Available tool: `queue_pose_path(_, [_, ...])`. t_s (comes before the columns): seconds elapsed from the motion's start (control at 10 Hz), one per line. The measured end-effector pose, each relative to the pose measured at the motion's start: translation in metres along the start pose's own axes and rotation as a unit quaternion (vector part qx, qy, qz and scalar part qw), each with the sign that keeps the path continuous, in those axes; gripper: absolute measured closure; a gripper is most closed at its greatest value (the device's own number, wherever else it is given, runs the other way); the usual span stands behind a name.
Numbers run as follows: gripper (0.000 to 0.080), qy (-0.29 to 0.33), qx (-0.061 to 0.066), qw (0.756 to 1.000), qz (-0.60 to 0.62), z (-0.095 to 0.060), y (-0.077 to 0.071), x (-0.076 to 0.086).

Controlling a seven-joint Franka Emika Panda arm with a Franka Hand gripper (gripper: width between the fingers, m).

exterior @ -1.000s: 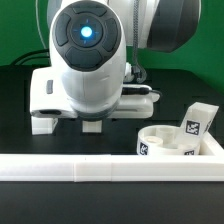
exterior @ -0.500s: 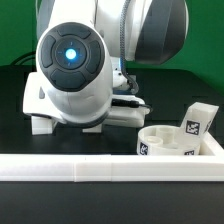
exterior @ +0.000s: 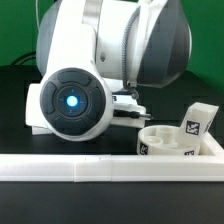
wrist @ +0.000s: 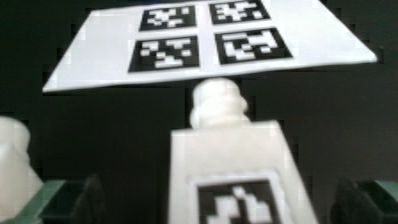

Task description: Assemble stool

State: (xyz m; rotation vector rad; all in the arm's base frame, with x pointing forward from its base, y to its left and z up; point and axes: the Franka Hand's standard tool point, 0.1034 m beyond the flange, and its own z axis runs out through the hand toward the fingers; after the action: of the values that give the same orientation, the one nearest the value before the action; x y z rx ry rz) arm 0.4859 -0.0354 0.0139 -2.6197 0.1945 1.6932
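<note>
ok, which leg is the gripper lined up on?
The leg centred in the wrist view, between the open gripper fingers, peg toward the marker board. The other leg sits beside the seat, at the exterior view's right.

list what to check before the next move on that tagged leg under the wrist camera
1. end effector open: ok, fingers stand apart on either side of the leg.
2. leg centred between the fingers: ok, roughly.
3. leg gripped: not ok, gaps show on both sides.
4. leg's peg clear of the marker board: cannot tell.
5. seat holes facing up: ok.
</note>
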Motion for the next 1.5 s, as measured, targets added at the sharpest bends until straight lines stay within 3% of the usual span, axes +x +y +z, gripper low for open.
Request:
queue_pose_path(0.2, [0.0403, -0.002, 0.0, 1.0, 0.001, 0.002, 0.0, 0.001])
queue_pose_path(0.3, [0.0403, -0.001, 0.0, 1.0, 0.001, 0.001, 0.001, 0.001])
queue_pose_path(0.4, [0.0465, -0.002, 0.001, 1.0, 0.001, 0.001, 0.001, 0.001])
queue_pose_path(0.7, [0.0465, 0.002, 0.001, 1.0, 0.005, -0.005, -0.001, -0.005])
queue_pose_path(1.0, [0.0465, 0.015, 0.001, 1.0, 0.025, -0.036, -0.016, -0.043])
queue_pose_path(1.1, [0.0464, 0.027, -0.004, 0.999, 0.017, -0.047, -0.02, -0.052])
queue_pose_path(1.5, [0.0464, 0.045, -0.003, 0.999, 0.018, -0.05, -0.02, -0.046])
